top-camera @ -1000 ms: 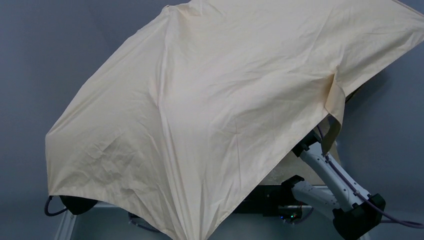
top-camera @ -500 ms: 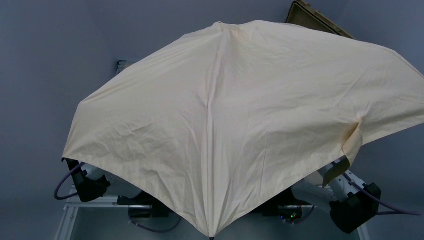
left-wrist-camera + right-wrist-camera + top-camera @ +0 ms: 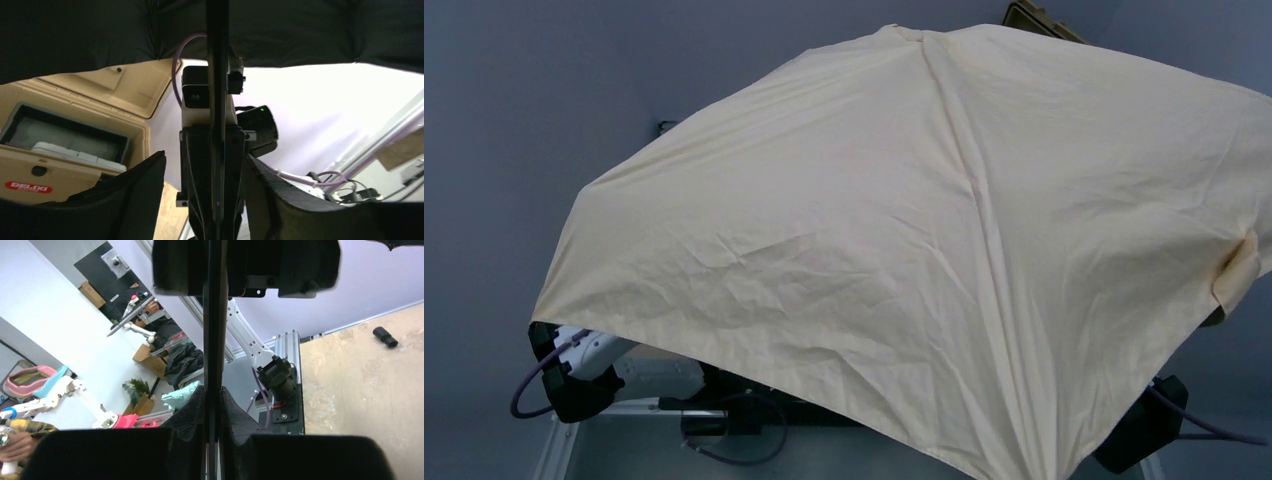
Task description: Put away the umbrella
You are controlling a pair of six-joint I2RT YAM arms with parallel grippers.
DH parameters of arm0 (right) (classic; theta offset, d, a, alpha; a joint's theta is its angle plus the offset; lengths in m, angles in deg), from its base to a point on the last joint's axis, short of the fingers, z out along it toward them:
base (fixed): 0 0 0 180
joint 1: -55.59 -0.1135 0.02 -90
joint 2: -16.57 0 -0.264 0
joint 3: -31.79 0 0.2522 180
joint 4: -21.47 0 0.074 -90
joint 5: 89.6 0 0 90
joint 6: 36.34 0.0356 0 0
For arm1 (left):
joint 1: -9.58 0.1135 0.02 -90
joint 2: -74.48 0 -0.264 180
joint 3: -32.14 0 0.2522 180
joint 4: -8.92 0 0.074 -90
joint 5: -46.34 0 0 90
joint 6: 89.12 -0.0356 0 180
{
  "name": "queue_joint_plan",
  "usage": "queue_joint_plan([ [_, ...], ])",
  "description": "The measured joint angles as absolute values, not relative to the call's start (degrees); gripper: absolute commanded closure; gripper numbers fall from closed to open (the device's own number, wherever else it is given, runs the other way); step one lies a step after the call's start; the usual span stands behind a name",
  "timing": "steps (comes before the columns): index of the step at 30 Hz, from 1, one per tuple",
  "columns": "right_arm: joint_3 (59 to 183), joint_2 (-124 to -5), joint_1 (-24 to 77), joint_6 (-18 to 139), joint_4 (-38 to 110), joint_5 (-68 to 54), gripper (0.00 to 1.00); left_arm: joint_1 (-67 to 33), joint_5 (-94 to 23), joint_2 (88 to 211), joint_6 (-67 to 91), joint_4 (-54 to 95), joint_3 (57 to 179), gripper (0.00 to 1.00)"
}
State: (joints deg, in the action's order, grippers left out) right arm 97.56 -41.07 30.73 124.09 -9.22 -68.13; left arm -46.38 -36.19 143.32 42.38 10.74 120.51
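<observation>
L: left gripper (image 3: 204, 159) has just let go, jaws wide either side of the shaft (image 3: 217, 60), not touching it. Middle: umbrella (image 3: 904, 230) still fully open, canopy swung round over both arms. R: right gripper (image 3: 212, 392) has just clamped on the shaft, so prob a handover, collapsing not begun. Open tan case (image 3: 90, 100) nearby, pale wood table (image 3: 360, 375), busy white-walled lab behind

Cream umbrella (image 3: 904, 250), black shaft (image 3: 217, 100), tan case (image 3: 100, 90), red label (image 3: 28, 187)
</observation>
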Motion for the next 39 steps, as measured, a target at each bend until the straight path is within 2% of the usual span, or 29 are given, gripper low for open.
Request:
queue_joint_plan([
  [2,97.56,-40.35,31.10,126.12,-11.71,-68.15,1.00,-46.38,-36.30,140.31,42.62,8.03,117.69,0.32],
  [6,97.56,-39.50,31.17,127.63,-14.64,-68.26,1.00,-46.38,-37.79,137.07,42.90,2.85,115.20,0.25],
  [19,96.92,-38.58,31.23,125.45,-12.11,-68.39,1.00,-46.45,-43.41,145.38,40.00,-8.61,120.66,0.20],
  [28,96.90,-38.47,31.23,120.79,-5.94,-68.35,1.00,-47.15,-49.70,154.21,36.52,-21.22,125.84,0.25],
  [39,96.92,-38.47,31.30,116.48,-0.43,-68.11,1.00,-49.25,-59.36,155.63,34.20,-28.69,126.30,0.43],
])
